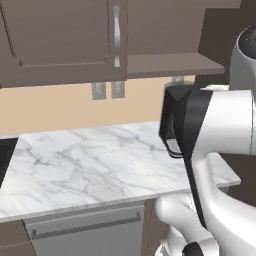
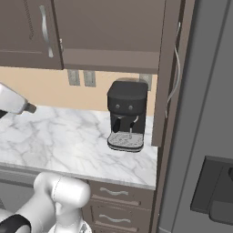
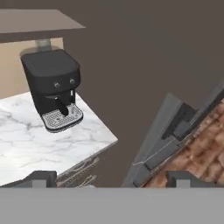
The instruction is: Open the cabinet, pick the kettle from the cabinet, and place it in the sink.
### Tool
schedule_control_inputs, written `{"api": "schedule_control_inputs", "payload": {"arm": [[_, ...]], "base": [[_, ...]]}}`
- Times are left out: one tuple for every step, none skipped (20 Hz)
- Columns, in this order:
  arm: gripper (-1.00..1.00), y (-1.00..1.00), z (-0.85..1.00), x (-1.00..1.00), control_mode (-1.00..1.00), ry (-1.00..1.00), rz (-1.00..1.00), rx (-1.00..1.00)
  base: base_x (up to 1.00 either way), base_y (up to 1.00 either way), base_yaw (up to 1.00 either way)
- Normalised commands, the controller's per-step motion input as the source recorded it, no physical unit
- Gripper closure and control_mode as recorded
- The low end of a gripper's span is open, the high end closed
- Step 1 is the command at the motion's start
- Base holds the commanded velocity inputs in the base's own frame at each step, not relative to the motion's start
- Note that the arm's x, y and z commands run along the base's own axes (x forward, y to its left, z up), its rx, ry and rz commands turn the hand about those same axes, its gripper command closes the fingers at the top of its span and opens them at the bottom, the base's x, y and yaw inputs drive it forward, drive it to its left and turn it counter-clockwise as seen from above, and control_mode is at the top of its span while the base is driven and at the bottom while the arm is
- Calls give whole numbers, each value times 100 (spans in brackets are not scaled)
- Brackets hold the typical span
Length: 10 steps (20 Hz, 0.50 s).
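my two dark fingers (image 3: pixel 111 179) stand spread wide, grasping nothing, in front of the white marble bench (image 3: pixel 39 144), well short of the black coffee machine (image 3: pixel 53 89). the dark brown wall cabinet (image 1: pixel 60 40) hangs overhead, one door ajar.

One coffee machine (image 2: pixel 127 116); three wall outlets (image 2: pixel 81 78)

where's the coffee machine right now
The black coffee machine stands on the marble counter near its right end, against the beige wall, under the dark brown cabinet and beside that cabinet's swung-open right door.
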Motion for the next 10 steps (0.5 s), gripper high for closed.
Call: {"api": "schedule_control_inputs", "payload": {"arm": [[-100, 4, -48, -4, -100, -31, 40, 7], [-100, 2, -41, -5, -100, -29, 47, 8], [-100, 8, -32, -8, -100, -28, 49, 9], [-100, 8, -20, -8, -100, -28, 49, 9], [-100, 13, -6, -10, -100, -31, 45, 6], [-100, 20, 0, -13, -100, -33, 42, 5], [-100, 34, 0, -17, -100, -36, 35, 1], [-100, 43, 0, -18, -100, -37, 28, 0], [-100, 45, 9, -17, -100, -37, 22, 0], [-100, 50, 19, -13, -100, -35, 14, 0]], "base": [[0, 0, 0], [0, 0, 0], [0, 0, 0], [0, 0, 0], [0, 0, 0], [0, 0, 0], [0, 0, 0], [0, 0, 0], [0, 0, 0], [0, 0, 0]]}}
